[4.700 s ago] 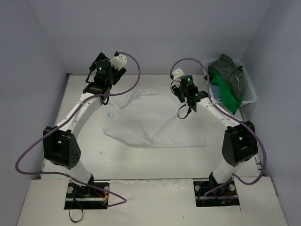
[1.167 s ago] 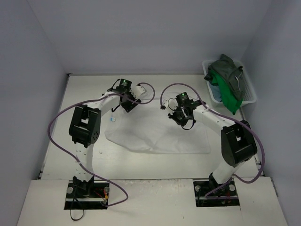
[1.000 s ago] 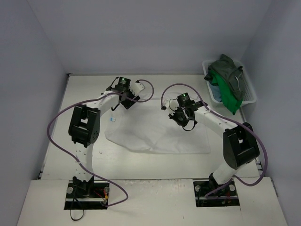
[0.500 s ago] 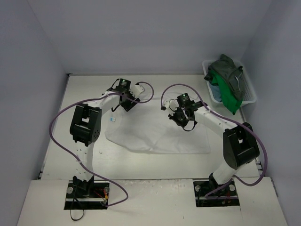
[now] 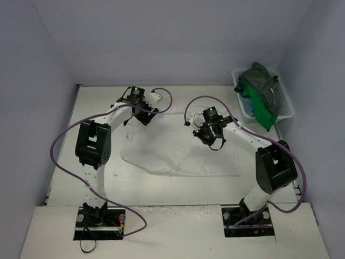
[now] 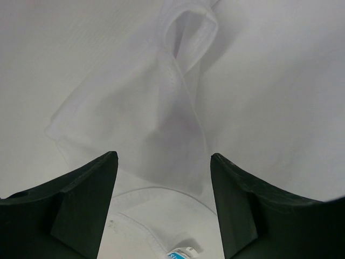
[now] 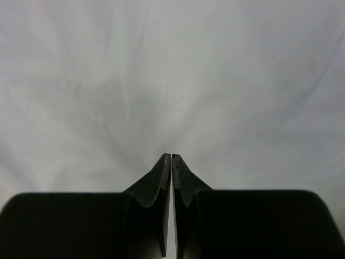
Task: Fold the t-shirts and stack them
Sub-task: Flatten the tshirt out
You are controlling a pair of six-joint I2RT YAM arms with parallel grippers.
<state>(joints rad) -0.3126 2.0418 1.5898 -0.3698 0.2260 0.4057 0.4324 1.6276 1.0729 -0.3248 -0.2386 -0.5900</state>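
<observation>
At the far left part of the white t-shirt (image 5: 183, 156), which lies spread over the middle of the table (image 5: 178, 189), the left gripper (image 6: 163, 156) hangs with its jaws wide apart over a loose, twisted sleeve (image 6: 140, 113) and grips nothing. The step looks like straightening or folding in this sleeve, so the jaws should come down astride the thick rolled hem, not the single flat layer beside it, and close only once both fingers flank the cloth. A lift straight up would drag the whole shirt, so a low pull toward the shirt's middle seems wiser. Further right, the right gripper (image 7: 171, 157) is closed, its tips down on the shirt's body with creases running toward them. Whether it has pinched a bit of fabric or merely presses on it cannot be told, yet either way it can serve as an anchor, so it should hold steady. At the far right corner, the white mesh basket (image 5: 285, 110) holds the dark grey-green shirt (image 5: 261, 75), bright green shirt (image 5: 259, 110) and teal-blue shirt (image 5: 245, 102), all awaiting folding
</observation>
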